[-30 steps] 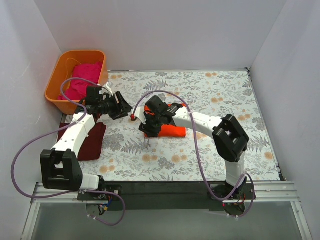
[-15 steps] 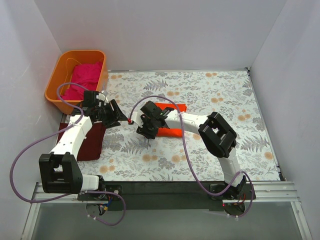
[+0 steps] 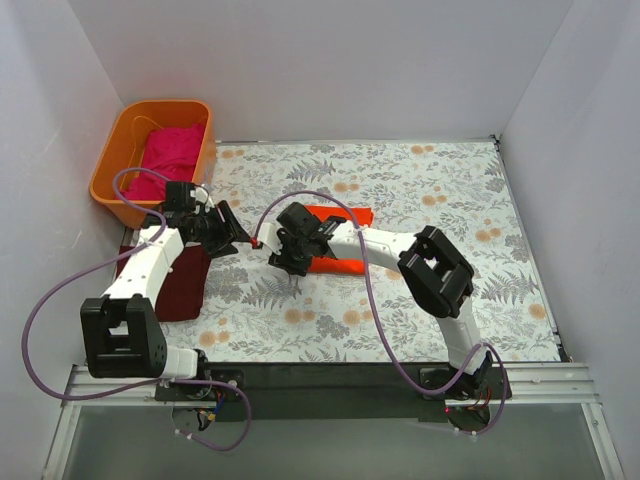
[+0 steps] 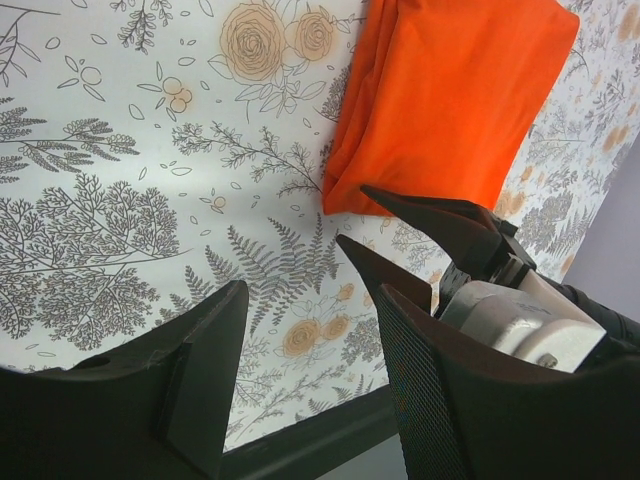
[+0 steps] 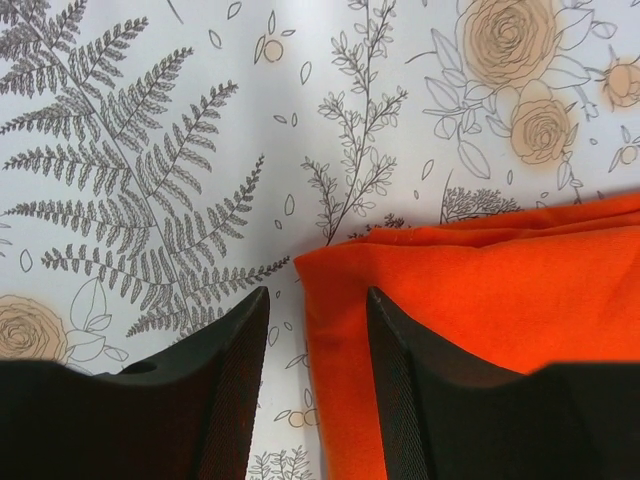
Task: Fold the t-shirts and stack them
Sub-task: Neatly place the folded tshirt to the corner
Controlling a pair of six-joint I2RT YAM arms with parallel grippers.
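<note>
The orange-red t-shirt (image 3: 345, 265) lies folded on the floral table top near its middle. My right gripper (image 3: 284, 258) is open at the shirt's left edge; in the right wrist view its open jaws (image 5: 316, 300) straddle the folded corner of the orange-red t-shirt (image 5: 480, 310), low over the table. My left gripper (image 3: 238, 240) is open and empty just left of it, and in its wrist view (image 4: 300, 300) the orange-red t-shirt (image 4: 450, 100) lies ahead. The dark maroon t-shirt (image 3: 185, 285) lies flat at the left. The magenta-pink t-shirt (image 3: 172, 155) sits in the tub.
The rigid orange plastic tub (image 3: 120, 135) stands at the back left corner. White walls close in the left, back and right sides. The right gripper's fingers (image 4: 440, 215) show close in front of my left gripper. Purple cables loop round both arms.
My right gripper has moved lower at the orange-red t-shirt's left edge. My left gripper has drawn back a little to the left.
</note>
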